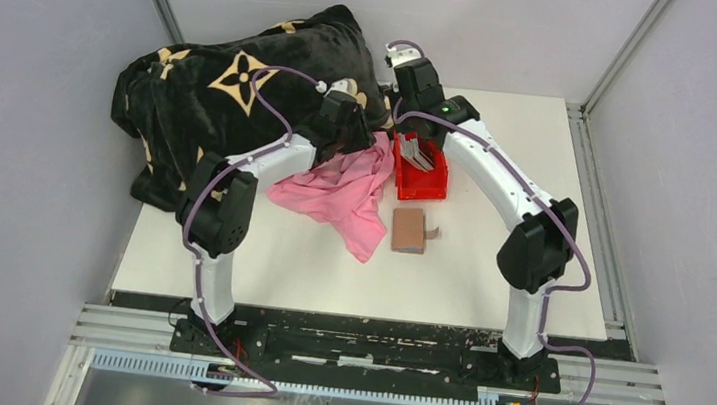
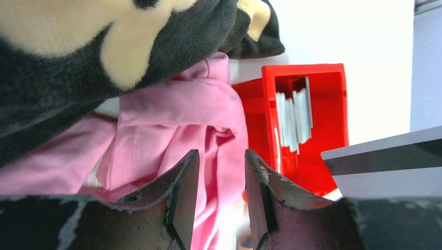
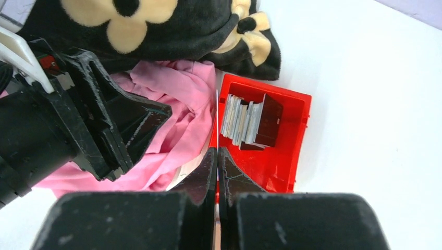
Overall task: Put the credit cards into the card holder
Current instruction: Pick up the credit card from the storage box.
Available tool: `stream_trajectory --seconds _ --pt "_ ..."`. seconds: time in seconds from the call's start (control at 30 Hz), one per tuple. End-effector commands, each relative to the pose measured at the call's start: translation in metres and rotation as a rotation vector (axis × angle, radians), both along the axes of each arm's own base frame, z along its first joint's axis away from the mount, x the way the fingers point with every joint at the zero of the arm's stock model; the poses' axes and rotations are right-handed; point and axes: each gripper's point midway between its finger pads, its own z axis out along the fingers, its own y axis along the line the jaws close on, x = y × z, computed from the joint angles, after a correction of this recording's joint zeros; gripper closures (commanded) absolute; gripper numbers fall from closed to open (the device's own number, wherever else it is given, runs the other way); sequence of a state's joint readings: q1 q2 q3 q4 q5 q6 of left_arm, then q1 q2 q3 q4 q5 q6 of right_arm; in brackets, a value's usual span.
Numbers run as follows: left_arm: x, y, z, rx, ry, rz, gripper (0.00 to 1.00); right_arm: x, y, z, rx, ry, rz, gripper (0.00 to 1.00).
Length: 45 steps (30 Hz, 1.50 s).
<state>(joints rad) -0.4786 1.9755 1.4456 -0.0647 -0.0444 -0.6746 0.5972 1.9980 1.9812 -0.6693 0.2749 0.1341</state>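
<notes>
Several credit cards (image 3: 244,121) stand on edge in a red bin (image 3: 292,151), also seen in the left wrist view as credit cards (image 2: 293,119) and from above as credit cards (image 1: 422,156). My right gripper (image 3: 217,152) is shut on one thin card (image 3: 216,112), seen edge-on over the bin's left wall; from the left wrist this card (image 2: 383,156) shows as a grey slab. From above, the right gripper (image 1: 407,117) hangs over the bin's back. The brown card holder (image 1: 410,230) lies closed on the table. My left gripper (image 2: 221,156) is open and holds nothing, above pink cloth.
A pink cloth (image 1: 341,191) lies left of the red bin (image 1: 432,185), touching it. A black blanket with tan flower patterns (image 1: 215,97) is heaped at the back left. The white table (image 1: 486,286) ends at walls on both sides.
</notes>
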Motion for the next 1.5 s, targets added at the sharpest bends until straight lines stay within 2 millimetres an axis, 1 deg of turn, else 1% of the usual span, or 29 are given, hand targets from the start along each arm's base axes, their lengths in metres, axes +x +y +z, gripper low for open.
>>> stream_trajectory --seconds 0.0,0.03,0.17,0.2,0.23,0.27,0.33,0.47,0.5,0.57,0.73,0.9,0.97,1.13,1.3,1.37,1.47 --pt "-0.015 0.002 0.047 -0.070 -0.046 0.014 0.55 -0.018 -0.014 0.059 0.078 -0.102 -0.033 0.99" --pt "-0.021 0.000 0.053 -0.090 -0.052 -0.005 0.55 -0.024 -0.016 0.067 0.103 -0.111 -0.037 0.99" --pt "-0.051 -0.014 0.075 -0.228 -0.073 -0.101 0.54 -0.048 -0.019 0.079 0.228 -0.102 -0.056 0.99" --pt "-0.061 -0.018 0.082 -0.268 -0.080 -0.125 0.54 -0.055 -0.019 0.077 0.260 -0.088 -0.058 0.99" --pt "-0.069 -0.023 0.084 -0.299 -0.079 -0.145 0.53 -0.062 -0.018 0.078 0.300 -0.078 -0.058 0.99" --pt "-0.078 -0.027 0.093 -0.334 -0.089 -0.168 0.53 -0.069 -0.017 0.078 0.337 -0.070 -0.059 0.99" --pt "-0.095 -0.035 0.102 -0.392 -0.094 -0.204 0.53 -0.080 -0.016 0.079 0.403 -0.053 -0.064 0.99" --pt "-0.124 -0.045 0.113 -0.464 -0.099 -0.269 0.53 -0.102 -0.015 0.081 0.527 -0.021 -0.066 0.99" --pt "-0.131 -0.048 0.120 -0.490 -0.113 -0.291 0.52 -0.108 -0.013 0.081 0.559 -0.009 -0.057 0.99" --pt "-0.141 -0.050 0.124 -0.511 -0.112 -0.331 0.52 -0.117 -0.012 0.079 0.599 0.020 -0.052 0.99" --pt "-0.161 -0.043 0.126 -0.486 -0.149 -0.400 0.50 -0.140 -0.015 0.078 0.704 0.102 -0.034 0.99" --pt "-0.177 -0.040 0.127 -0.451 -0.166 -0.481 0.48 -0.159 -0.023 0.083 0.767 0.173 -0.017 0.99" --pt "-0.184 -0.041 0.130 -0.462 -0.173 -0.522 0.47 -0.163 -0.025 0.085 0.801 0.204 -0.009 0.99" --pt "-0.198 -0.043 0.135 -0.500 -0.167 -0.630 0.47 -0.172 -0.023 0.086 0.865 0.274 0.021 0.99" --pt "-0.198 -0.029 0.140 -0.518 -0.188 -0.621 0.45 -0.182 -0.022 0.086 0.902 0.336 0.053 0.99" --pt "-0.199 -0.026 0.144 -0.540 -0.193 -0.632 0.45 -0.186 -0.020 0.086 0.914 0.364 0.070 0.99" --pt "-0.203 -0.027 0.148 -0.559 -0.192 -0.667 0.45 -0.191 -0.016 0.085 0.937 0.400 0.091 0.99"
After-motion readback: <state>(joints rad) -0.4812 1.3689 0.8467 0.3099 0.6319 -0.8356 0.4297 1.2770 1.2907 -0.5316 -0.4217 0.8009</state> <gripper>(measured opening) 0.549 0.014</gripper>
